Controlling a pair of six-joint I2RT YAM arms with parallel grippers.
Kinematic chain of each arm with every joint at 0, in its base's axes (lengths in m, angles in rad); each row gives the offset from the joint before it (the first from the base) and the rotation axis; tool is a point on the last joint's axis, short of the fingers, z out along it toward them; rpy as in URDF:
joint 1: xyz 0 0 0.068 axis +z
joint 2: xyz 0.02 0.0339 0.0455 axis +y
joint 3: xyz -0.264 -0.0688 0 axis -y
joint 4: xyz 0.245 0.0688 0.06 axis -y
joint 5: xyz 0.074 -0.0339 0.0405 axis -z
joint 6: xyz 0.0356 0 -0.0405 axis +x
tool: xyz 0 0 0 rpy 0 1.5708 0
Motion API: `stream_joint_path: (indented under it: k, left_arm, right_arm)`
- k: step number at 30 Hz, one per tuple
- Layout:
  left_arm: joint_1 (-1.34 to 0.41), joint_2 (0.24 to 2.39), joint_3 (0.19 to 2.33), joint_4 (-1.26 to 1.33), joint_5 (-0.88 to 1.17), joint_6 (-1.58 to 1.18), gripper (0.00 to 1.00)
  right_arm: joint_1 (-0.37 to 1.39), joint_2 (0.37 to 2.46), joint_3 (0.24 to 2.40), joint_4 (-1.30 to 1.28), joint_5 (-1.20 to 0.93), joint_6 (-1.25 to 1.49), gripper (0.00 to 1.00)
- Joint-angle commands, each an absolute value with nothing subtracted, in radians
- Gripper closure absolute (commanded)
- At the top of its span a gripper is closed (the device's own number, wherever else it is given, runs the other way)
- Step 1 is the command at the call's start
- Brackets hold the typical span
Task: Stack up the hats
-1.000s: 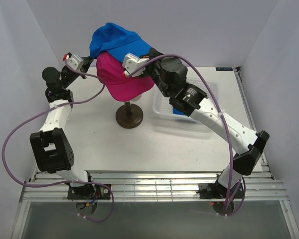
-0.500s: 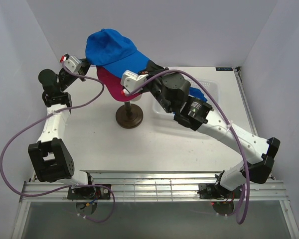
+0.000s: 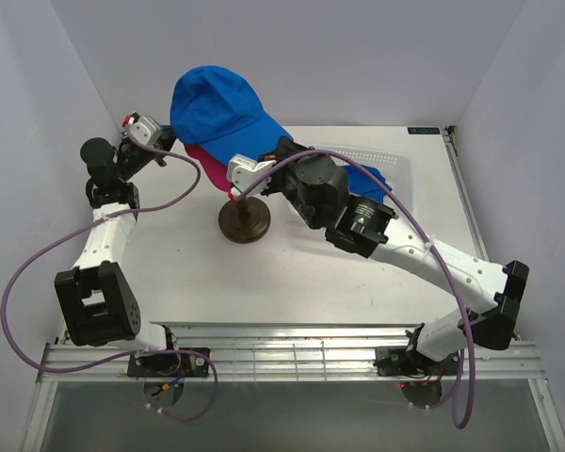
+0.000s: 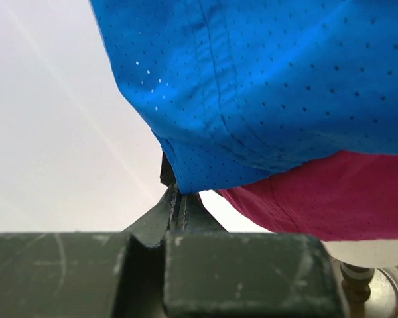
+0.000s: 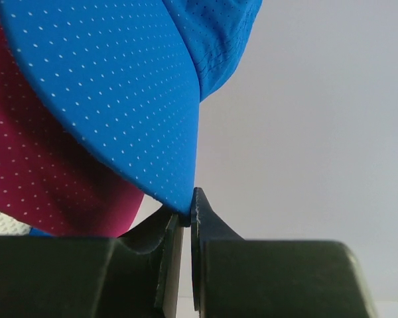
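A dark round stand (image 3: 246,224) sits near the middle of the pale grey surface (image 3: 292,282). A white perforated plastic basket (image 3: 400,162) rests to its right, toward the back edge.

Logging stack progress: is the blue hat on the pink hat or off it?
On: the blue hat covers the pink hat, only a pink edge showing. The left gripper and right gripper are shut on its edges.

Pale, smooth counter (image 3: 264,282) across the middle of the frame, closed in by white walls at left, right and back. Just left of centre, standing directly on it, a dark round stand (image 3: 245,224). At the upper right, near the back edge, a white perforated basket (image 3: 400,165), only partly in view. Along the lower edge, a slatted metal rail (image 3: 292,350).
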State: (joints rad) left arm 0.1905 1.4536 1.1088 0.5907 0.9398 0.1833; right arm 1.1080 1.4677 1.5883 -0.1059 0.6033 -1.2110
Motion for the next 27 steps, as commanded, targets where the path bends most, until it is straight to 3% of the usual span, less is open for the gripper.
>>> stream_joint_path:
  k: [1,13,21,27]
  left_arm:
    - [0.193,1.425,1.072,0.555,0.966,0.202,1.0]
    - [0.193,1.414,1.002,0.535,0.989,0.207,1.0]
    - [0.193,1.419,1.04,0.534,0.988,0.181,1.0]
    - [0.193,1.436,1.074,0.535,0.977,0.169,1.0]
  right_arm:
    - [1.115,1.447,1.556,-0.158,0.626,-1.164,0.92]
    - [1.164,1.399,1.422,-0.13,0.623,-1.161,0.92]
    - [1.196,1.454,1.616,-0.124,0.656,-1.271,0.92]
    - [1.204,1.456,1.648,-0.16,0.69,-1.279,0.92]
